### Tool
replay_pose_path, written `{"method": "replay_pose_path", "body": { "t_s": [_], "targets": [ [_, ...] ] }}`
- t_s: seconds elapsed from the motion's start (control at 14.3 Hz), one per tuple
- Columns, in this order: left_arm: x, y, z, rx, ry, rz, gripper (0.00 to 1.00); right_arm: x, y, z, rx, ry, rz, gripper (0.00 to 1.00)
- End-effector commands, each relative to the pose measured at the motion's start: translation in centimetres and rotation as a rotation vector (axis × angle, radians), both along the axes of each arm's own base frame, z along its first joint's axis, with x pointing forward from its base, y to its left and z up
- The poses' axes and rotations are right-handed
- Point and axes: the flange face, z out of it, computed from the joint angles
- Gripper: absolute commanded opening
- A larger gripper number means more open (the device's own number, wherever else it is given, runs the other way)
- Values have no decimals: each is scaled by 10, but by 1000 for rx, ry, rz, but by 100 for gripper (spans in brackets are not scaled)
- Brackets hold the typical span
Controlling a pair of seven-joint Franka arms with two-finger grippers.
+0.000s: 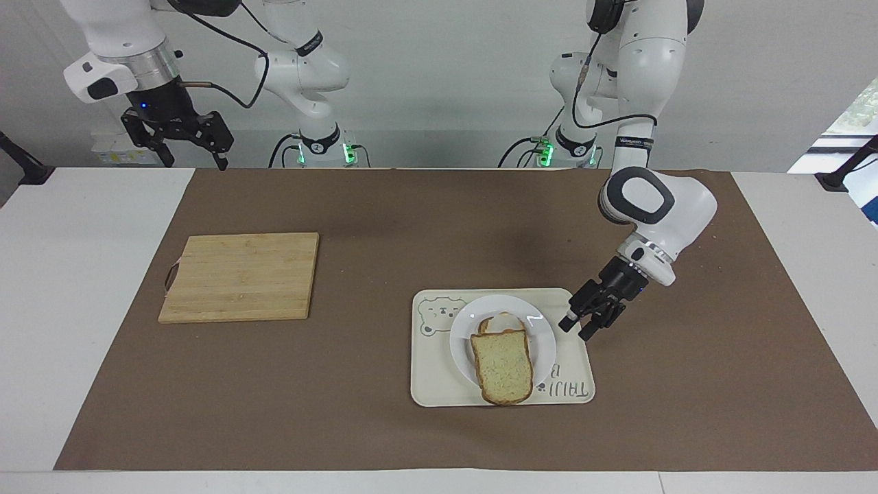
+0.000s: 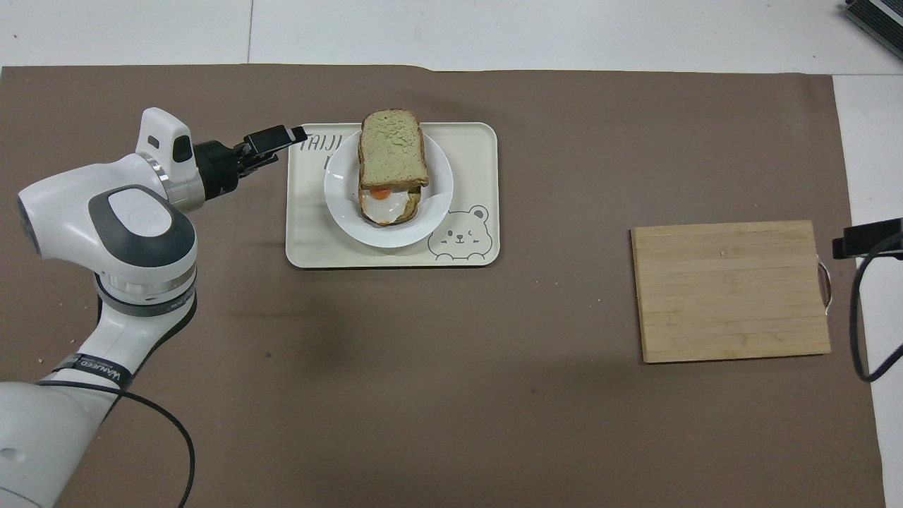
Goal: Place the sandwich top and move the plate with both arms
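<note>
The sandwich top [image 1: 503,367] [image 2: 392,149], a pale slice with a brown crust, lies on an egg-topped slice [image 2: 384,204]. It sits shifted away from the robots, so part of the egg shows. Both rest on the small white plate [image 1: 543,337] [image 2: 439,201], which stands on a cream tray [image 1: 439,387] [image 2: 314,240]. My left gripper [image 1: 577,328] [image 2: 281,144] hovers open and holding nothing over the tray's edge toward the left arm's end, apart from the plate. My right gripper [image 1: 195,162] waits open, raised over the right arm's end of the table.
A wooden cutting board [image 1: 240,276] [image 2: 730,289] lies on the brown mat toward the right arm's end. The tray carries a bear drawing [image 2: 458,236] on its corner nearest the robots. A black cable [image 2: 857,317] hangs beside the board.
</note>
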Motion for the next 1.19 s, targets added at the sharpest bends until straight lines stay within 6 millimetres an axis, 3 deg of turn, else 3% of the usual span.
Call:
{"method": "replay_pose_path", "body": {
  "t_s": [0.0,0.21,0.35,0.49,0.63,0.91,1.12],
  "targets": [
    [-7,19,18,48,-15,-23,100,-3,-1,1,11,-2,5,100],
    [-9,68,37,154,56,-208,100,-3,-1,1,11,-2,5,100],
    [-9,94,74,360,127,-380,100,-4,-1,1,11,-4,5,100],
    [-8,103,120,589,185,-532,100,-4,-1,1,11,-2,5,100],
    [-13,114,158,706,237,-587,100,-4,-1,1,11,-4,5,100],
    [-50,138,238,799,294,-602,100,-4,-1,1,11,-4,5,100],
    [-93,147,294,844,305,-551,100,-4,-1,1,11,-4,5,100]
  ]
}}
